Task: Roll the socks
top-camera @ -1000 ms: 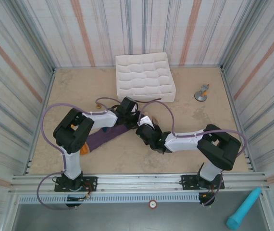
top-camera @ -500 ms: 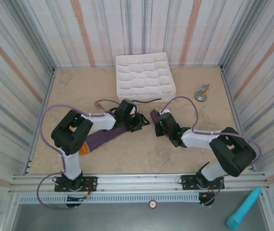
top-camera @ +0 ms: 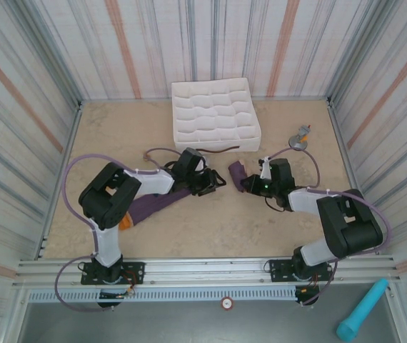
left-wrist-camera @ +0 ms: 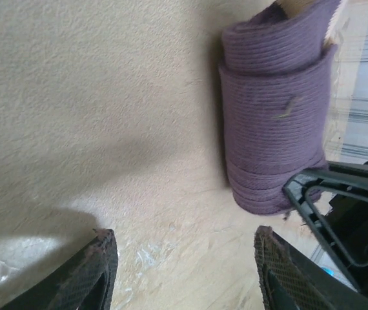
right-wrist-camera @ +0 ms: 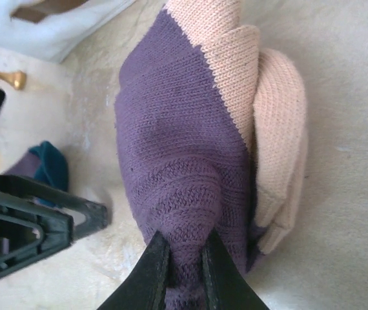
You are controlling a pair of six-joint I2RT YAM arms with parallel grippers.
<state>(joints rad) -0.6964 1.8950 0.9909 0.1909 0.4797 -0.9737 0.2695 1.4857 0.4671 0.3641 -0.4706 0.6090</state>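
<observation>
2 arms (top-camera: 111,199): black joints, white links, purple cables (top-camera: 65,187); black gridded fingers (left-wrist-camera: 84,278).

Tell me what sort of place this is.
Probably a robot test cell in a lab, not a home: striped panel walls box in a beige table, and a left arm and right arm are bolted to a metal rail along its near edge.

At the upper right of the frame you see a rolled purple sock (left-wrist-camera: 274,123) lying on the beige table (left-wrist-camera: 93,97), with a strip of tan showing at its top end. Your left gripper (left-wrist-camera: 184,265) sits at the bottom edge, its two dark fingers (left-wrist-camera: 87,278) spread wide with bare table between them, apart from the roll. At the right, a black finger (left-wrist-camera: 294,186) of the other gripper touches the roll's lower end.
</observation>
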